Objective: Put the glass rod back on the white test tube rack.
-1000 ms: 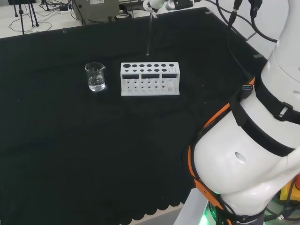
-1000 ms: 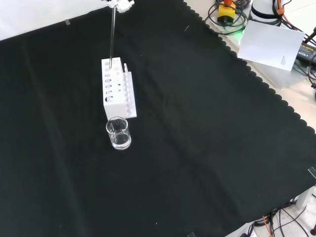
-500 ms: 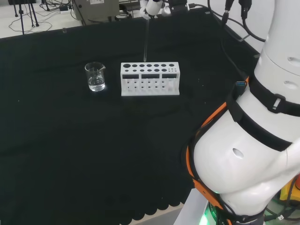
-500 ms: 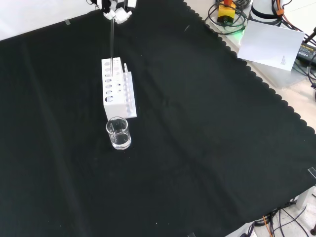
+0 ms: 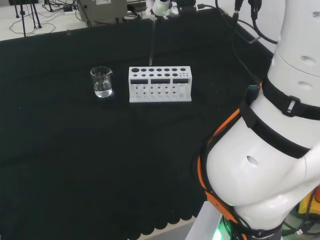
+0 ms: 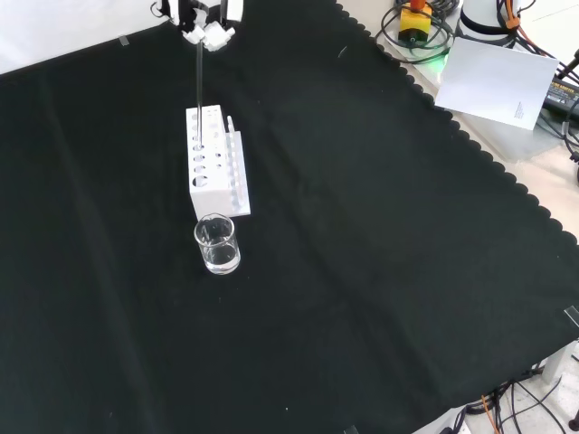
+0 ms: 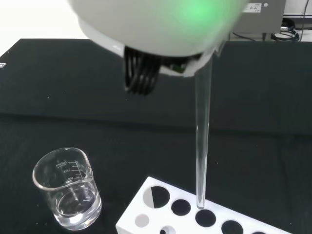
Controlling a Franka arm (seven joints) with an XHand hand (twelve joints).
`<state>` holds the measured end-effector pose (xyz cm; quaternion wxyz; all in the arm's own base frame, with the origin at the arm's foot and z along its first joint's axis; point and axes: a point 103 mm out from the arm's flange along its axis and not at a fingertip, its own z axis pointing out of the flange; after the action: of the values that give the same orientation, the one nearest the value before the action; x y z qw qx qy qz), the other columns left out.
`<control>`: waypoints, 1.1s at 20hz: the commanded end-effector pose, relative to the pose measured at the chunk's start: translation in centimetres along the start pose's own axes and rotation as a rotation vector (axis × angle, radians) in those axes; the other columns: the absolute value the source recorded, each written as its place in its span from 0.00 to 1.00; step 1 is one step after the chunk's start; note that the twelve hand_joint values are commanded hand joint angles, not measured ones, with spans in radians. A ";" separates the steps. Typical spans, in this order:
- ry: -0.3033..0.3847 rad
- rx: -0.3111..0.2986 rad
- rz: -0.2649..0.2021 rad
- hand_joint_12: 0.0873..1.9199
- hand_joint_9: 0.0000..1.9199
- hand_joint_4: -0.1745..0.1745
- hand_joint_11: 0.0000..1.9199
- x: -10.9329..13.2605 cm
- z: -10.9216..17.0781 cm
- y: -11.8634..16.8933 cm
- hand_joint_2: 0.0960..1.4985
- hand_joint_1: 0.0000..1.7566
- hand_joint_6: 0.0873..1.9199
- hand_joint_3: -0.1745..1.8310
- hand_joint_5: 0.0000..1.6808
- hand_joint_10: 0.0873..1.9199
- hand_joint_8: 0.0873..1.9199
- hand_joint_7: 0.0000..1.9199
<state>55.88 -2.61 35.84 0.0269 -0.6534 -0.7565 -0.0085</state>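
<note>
The hand holds a clear glass rod upright by its top end, above the white test tube rack. In the head view the hand is at the top edge and the rod hangs down to just above the rack. Close up in the wrist view, the rod has its lower tip a little above one of the rack's round holes, near the end closest to the beaker.
A small glass beaker with a little clear liquid stands close to the rack's near end in the front view, also beaker left of the rack in the head view. Papers and cables lie beyond the cloth's scalloped edge.
The hand with the rod has shifted left in the head view, toward the beaker end of the rack, and sunk slightly. The rack and beaker have stayed put.
</note>
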 end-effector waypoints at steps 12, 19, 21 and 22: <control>0.023 0.011 0.001 0.37 0.95 0.00 0.66 -0.4 1.6 0.7 0.26 0.70 0.30 0.56 0.81 0.32 0.43 0.85; 0.022 0.021 -0.007 0.37 0.95 0.00 0.66 -0.7 2.1 0.4 0.26 0.70 0.30 0.56 0.81 0.32 0.43 0.85; 0.021 0.034 -0.008 0.37 0.95 0.00 0.66 -0.6 2.6 0.5 0.26 0.70 0.30 0.56 0.81 0.32 0.43 0.85; 0.022 0.038 -0.010 0.37 0.95 0.00 0.66 -0.6 2.8 0.6 0.26 0.70 0.30 0.56 0.81 0.32 0.43 0.85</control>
<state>56.35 -3.07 33.68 0.0432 -0.6501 -0.7585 -0.0084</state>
